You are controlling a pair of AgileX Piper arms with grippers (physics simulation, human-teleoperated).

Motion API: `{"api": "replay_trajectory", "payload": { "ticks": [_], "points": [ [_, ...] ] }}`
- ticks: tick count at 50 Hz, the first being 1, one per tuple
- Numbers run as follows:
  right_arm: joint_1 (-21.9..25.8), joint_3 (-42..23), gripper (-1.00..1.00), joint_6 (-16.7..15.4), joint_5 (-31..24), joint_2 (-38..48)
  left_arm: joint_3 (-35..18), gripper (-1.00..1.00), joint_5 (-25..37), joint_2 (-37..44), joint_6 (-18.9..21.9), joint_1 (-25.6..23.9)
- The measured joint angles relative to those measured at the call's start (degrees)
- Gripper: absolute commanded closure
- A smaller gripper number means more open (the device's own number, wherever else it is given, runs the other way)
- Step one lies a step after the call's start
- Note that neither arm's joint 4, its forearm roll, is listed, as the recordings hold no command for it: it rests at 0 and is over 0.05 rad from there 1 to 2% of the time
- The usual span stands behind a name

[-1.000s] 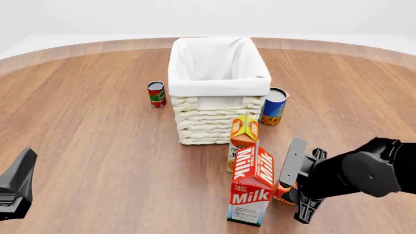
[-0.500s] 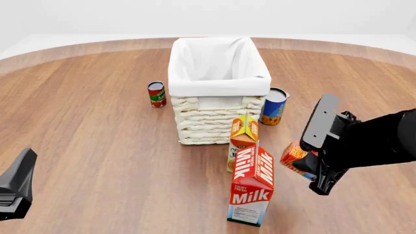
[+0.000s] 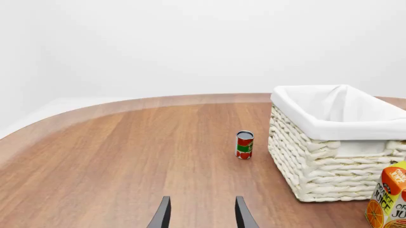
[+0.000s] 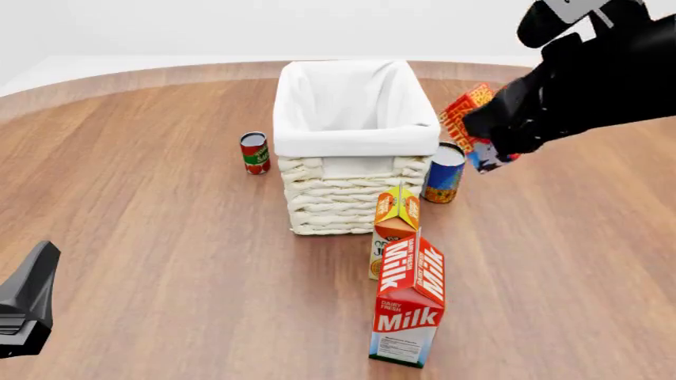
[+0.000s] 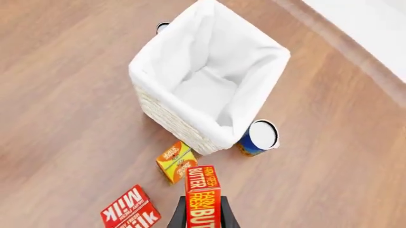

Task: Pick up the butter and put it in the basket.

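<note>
The butter is a small red-orange box with a blue-white end, held in my right gripper high above the table, just right of the basket's near right corner. In the right wrist view the butter sits between the fingers, with the basket below and ahead. The cream wicker basket with white lining stands mid-table; its inside looks empty. My left gripper is open and empty, low at the near left, over bare wood; it shows in the front view.
A red Milk carton and an orange juice carton stand in front of the basket. A blue can stands at the basket's right, a red can at its left.
My right gripper has lifted the butter from table level beside the Milk carton and carried it up and away, to beside the basket's right rim. The left arm has not moved.
</note>
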State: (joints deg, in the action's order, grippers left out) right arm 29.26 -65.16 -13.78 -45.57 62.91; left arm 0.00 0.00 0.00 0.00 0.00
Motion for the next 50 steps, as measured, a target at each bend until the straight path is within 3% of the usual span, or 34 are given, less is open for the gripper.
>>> {"api": "replay_trajectory", "payload": {
  "ticks": [9, 15, 26, 36, 50],
  "points": [
    [0.32, -9.24, 1.0, 7.09, -1.11, 2.01, 0.0, -1.0, 0.0, 0.0, 0.0, 0.0],
    [1.43, -14.69, 1.0, 9.95, -0.73, 3.06, 0.0, -1.0, 0.0, 0.0, 0.0, 0.0],
    [3.39, -18.95, 1.0, 15.39, 3.56, 7.09, 0.0, -1.0, 0.0, 0.0, 0.0, 0.0],
    [3.74, -25.04, 1.0, 17.27, 5.72, 14.83, 0.0, -1.0, 0.0, 0.0, 0.0, 0.0],
    [5.22, -35.4, 1.0, 17.2, 4.42, 25.71, 0.0, -1.0, 0.0, 0.0, 0.0, 0.0]
  ]
}}
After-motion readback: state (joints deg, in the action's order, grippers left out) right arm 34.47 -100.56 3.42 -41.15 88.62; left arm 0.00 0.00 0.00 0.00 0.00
